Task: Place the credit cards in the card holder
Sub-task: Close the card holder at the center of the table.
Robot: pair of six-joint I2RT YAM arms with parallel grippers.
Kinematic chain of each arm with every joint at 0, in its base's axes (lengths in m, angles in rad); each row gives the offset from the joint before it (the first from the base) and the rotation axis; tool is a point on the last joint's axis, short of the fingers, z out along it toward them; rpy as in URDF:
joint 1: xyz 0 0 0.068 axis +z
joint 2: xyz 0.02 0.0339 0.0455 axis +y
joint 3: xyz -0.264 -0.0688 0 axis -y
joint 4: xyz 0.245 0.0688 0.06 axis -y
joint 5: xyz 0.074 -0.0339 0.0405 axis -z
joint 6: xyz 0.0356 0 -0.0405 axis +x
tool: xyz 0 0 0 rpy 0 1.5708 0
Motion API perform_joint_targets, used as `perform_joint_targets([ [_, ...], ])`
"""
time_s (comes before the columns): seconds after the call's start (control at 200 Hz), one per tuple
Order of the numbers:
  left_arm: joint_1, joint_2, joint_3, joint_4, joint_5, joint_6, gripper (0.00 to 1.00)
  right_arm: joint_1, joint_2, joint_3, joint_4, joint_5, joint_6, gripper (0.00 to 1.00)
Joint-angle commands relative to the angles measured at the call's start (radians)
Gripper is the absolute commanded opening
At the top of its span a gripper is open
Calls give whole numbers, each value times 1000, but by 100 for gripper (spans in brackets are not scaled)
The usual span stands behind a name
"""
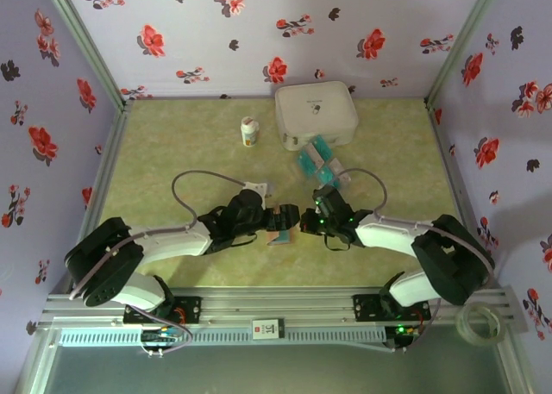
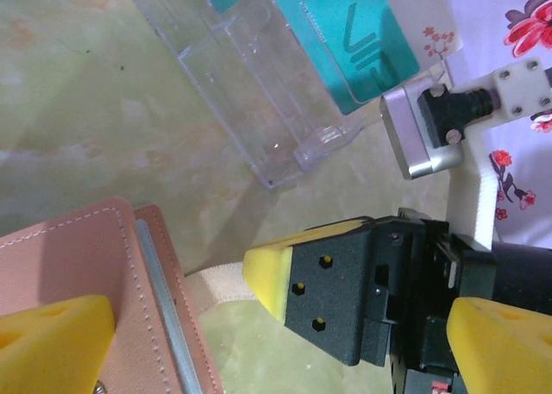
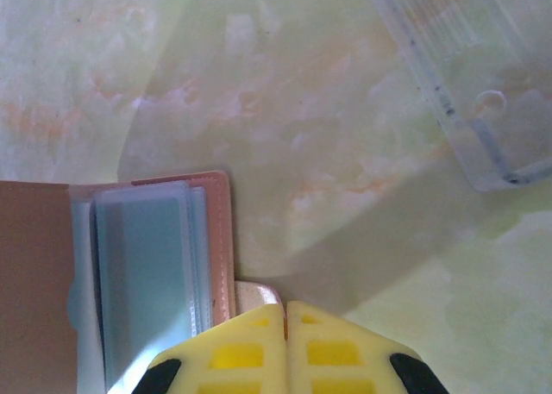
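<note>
Between the two wrists, near the table's [image 1: 172, 161] front edge, the card holder [image 1: 280, 230] lies open, with the cards beyond it.

The right gripper [image 1: 307, 222] is closed, its yellow fingertips [image 3: 250, 355] pressed together and apparently pinching the holder's closure tab [image 3: 257, 292], which would pin the holder with its blue-grey pockets exposed. The left gripper [image 1: 266, 215] stands wide open and holds nothing, one finger over the brown cover. The credit cards [image 1: 315, 159] sit in a clear box [image 3: 466, 92] farther from the arms and slightly right of the holder, just in front of the white case [image 1: 316, 114]. Their long axis seems to run diagonally toward the right arm. The right arm is nearer the stack but looks occupied, so the free left gripper would have to reach forward and across the holder to fetch a card.
</note>
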Motion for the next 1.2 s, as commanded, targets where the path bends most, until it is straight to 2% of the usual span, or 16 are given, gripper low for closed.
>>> perform_joint_targets([
  [0.0,-5,12,-21,48,-31,-16,100,-3,21,3,42,-4,-7,0],
  [0.32,-5,90,-72,97,-79,-67,100,-11,21,-31,70,-2,7,0],
  [0.595,-6,132,-82,110,-100,-97,100,-11,1,-32,63,-2,9,9],
  [0.695,-2,99,-59,52,-116,-75,100,-11,-10,-24,42,-2,1,13],
  [1.0,72,-4,27,-163,-120,-6,100,-13,-114,47,-115,21,-56,35],
  [1.195,105,-33,43,-205,-114,12,100,-13,-217,107,-241,42,-97,39],
])
